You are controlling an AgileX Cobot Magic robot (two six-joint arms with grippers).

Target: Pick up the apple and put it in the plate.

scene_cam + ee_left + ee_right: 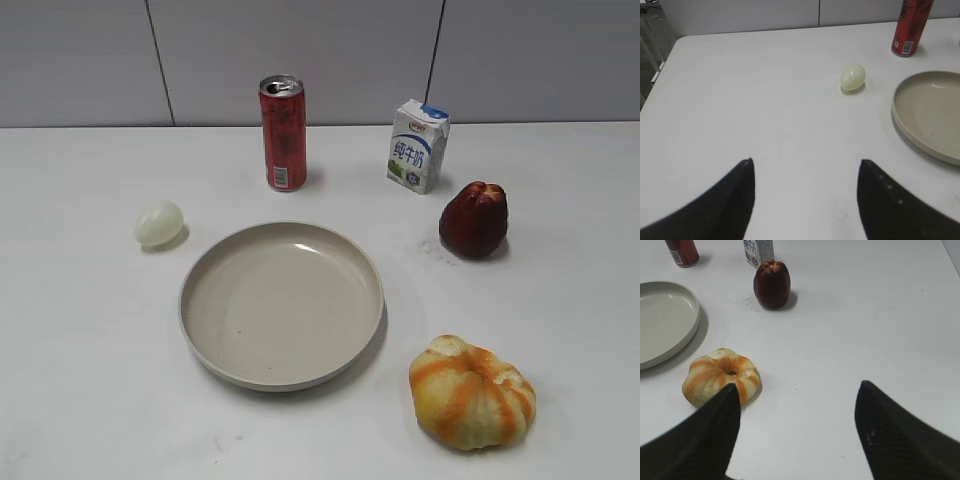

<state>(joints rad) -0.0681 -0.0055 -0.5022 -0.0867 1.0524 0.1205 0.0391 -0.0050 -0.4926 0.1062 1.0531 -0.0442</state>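
Apple [474, 219] upright on the table [90, 380], right of the plate [282, 304] and apart from it, untouched, just in front of the carton [418, 145]; plate bare, so pick-up not yet begun by the look of it. Right gripper [797, 432] spread wide and holding nothing, well short of the apple, so next move likely a reach forward and left over the fruit, then a close around its body. Bread roll right of the plate too, nearer than the apple and beside the reach path, can [283, 132] behind the plate, egg [159, 223] to its left, left gripper [805, 200] also spread and idle.
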